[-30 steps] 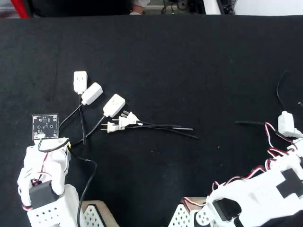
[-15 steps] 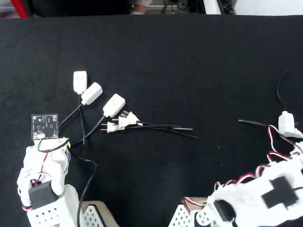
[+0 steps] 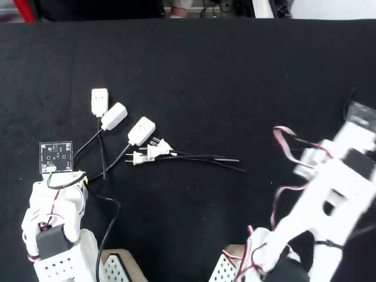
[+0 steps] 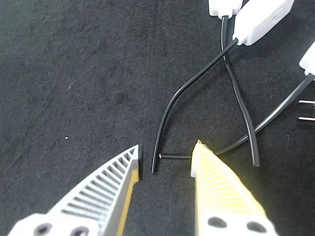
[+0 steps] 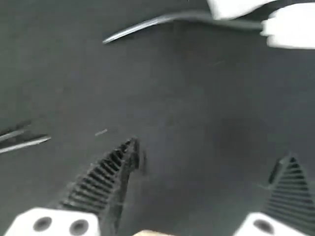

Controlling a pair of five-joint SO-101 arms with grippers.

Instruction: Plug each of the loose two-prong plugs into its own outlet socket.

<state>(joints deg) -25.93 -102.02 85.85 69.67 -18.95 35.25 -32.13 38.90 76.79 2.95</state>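
Above the table [image 3: 235,70], right claw [image 5: 211,151] hangs spread wide.

We held our left arm [image 3: 54,220] folded low on the left side, the left gripper [image 4: 167,148] angled downward with its fingers [image 4: 106,191] parted and nothing between them. Our right arm [image 3: 332,182] stood raised and stretched forward on the right, the right gripper [image 5: 211,151] spread wide, likewise holding nothing.

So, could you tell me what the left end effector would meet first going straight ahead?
Most likely the black cable ends lying just ahead of the left end effector, though height above them is unclear.
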